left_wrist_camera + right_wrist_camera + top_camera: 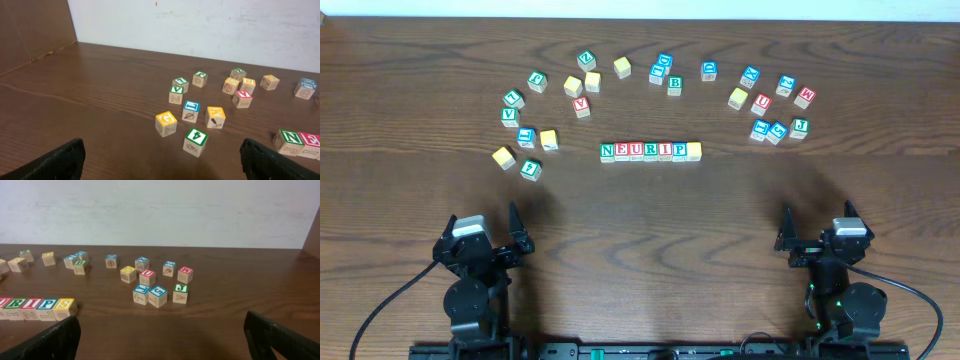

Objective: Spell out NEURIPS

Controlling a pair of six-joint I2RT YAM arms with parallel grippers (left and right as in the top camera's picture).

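The seven NEURIPS cubes stand side by side in one straight row (651,151) at the table's middle, from the green N (608,152) on the left to a yellow-faced cube (694,150) on the right. The left wrist view catches the row's N end (290,139). The right wrist view shows the other end, where the yellow cube (65,306) reads S. My left gripper (483,222) (162,167) and right gripper (818,218) (162,345) hover near the front edge, well short of the row. Both are open with nothing between the fingers.
Loose lettered cubes lie in an arc behind the row. One cluster is at the back left, around a green 4 cube (196,141) and a red V (581,104). Another is at the back right, with a red U (761,102) and a green J (180,293). A white wall stands beyond the table.
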